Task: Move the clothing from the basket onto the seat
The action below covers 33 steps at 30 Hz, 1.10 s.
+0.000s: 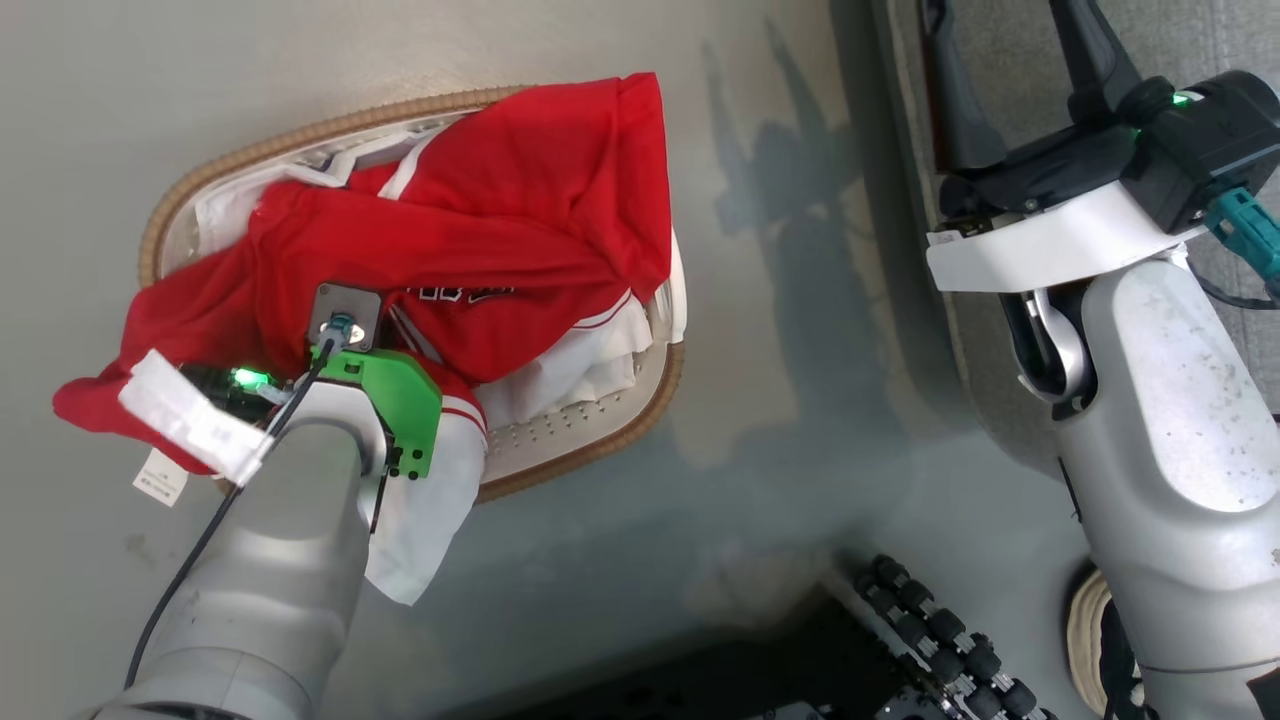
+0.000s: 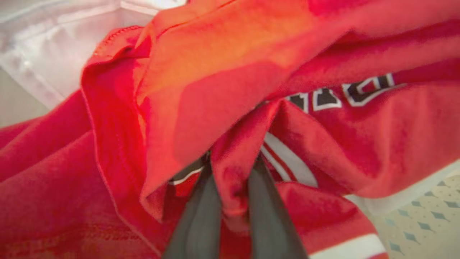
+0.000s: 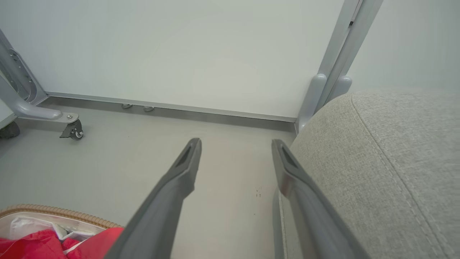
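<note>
The clothing (image 1: 500, 220), bright red with white trim and dark block lettering, is heaped in the basket (image 1: 600, 440) and spills over its left rim. My left wrist (image 1: 345, 325) is down on the pile, hiding the fingers in the head view. In the left wrist view my left gripper (image 2: 231, 162) is shut on a fold of the clothing (image 2: 233, 194). My right gripper (image 1: 1015, 70) is open and holds nothing, at the seat's (image 1: 1230, 40) edge. In the right wrist view the right gripper (image 3: 236, 144) is over bare floor, the seat (image 3: 377, 162) to its right, the basket (image 3: 54, 210) and clothing (image 3: 36, 246) at lower left.
A white part of the clothing hangs over the basket's near rim beside my left forearm. My dark wheeled base (image 1: 930, 630) sits at the bottom. A pale wall, a grey post (image 3: 323, 90) and a caster foot (image 3: 72, 129) stand beyond the floor.
</note>
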Motion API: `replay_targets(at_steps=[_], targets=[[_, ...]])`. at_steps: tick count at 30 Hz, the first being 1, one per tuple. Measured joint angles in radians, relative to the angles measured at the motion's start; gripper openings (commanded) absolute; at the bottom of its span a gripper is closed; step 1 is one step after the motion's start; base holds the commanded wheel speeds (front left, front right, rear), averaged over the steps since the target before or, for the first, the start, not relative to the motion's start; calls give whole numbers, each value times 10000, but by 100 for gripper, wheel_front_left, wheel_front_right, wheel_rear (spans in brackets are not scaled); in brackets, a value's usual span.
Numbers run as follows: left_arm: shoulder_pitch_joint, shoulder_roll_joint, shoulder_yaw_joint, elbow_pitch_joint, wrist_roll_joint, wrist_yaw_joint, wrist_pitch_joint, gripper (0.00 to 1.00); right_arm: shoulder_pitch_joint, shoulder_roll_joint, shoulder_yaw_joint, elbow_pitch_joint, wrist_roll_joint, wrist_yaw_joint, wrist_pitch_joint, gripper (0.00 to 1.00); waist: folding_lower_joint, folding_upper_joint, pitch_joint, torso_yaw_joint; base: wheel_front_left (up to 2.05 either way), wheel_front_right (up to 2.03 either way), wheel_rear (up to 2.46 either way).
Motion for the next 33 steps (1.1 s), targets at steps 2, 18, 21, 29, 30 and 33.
replay_targets(at_steps=[2, 18, 21, 29, 30, 33], targets=[[143, -10, 140, -12, -188, -67, -238, 0, 68, 38, -17, 119, 2, 0, 0, 100, 0, 0, -177, 12, 0, 0, 0], [3384, 102, 798, -4245, -543, -598, -627, 0, 1836, 267, -221, 1287, 48, 0, 0, 100, -1, 0, -2864, 298, 0, 0, 0], [3925, 50, 1118, -5244, -708, -654, -629, 0, 2244, 272, -305, 1388, 31, 0, 0, 100, -1, 0, -3473, 398, 0, 0, 0], [4792, -113, 1379, -7436, -756, -915, -633, 0, 3469, 453, -593, 1613, -165, 0, 0, 100, -1, 1, -5059, 700, 0, 0, 0], [4841, -113, 1400, -7706, -798, -930, -646, 0, 3626, 476, -606, 1630, -207, 0, 0, 100, -1, 0, -5270, 739, 0, 0, 0], [4884, -125, 1283, -8437, -1043, -1001, -646, 0, 4041, 508, -627, 1687, -253, 0, -2, 100, -2, 0, -5830, 842, 0, 0, 0]])
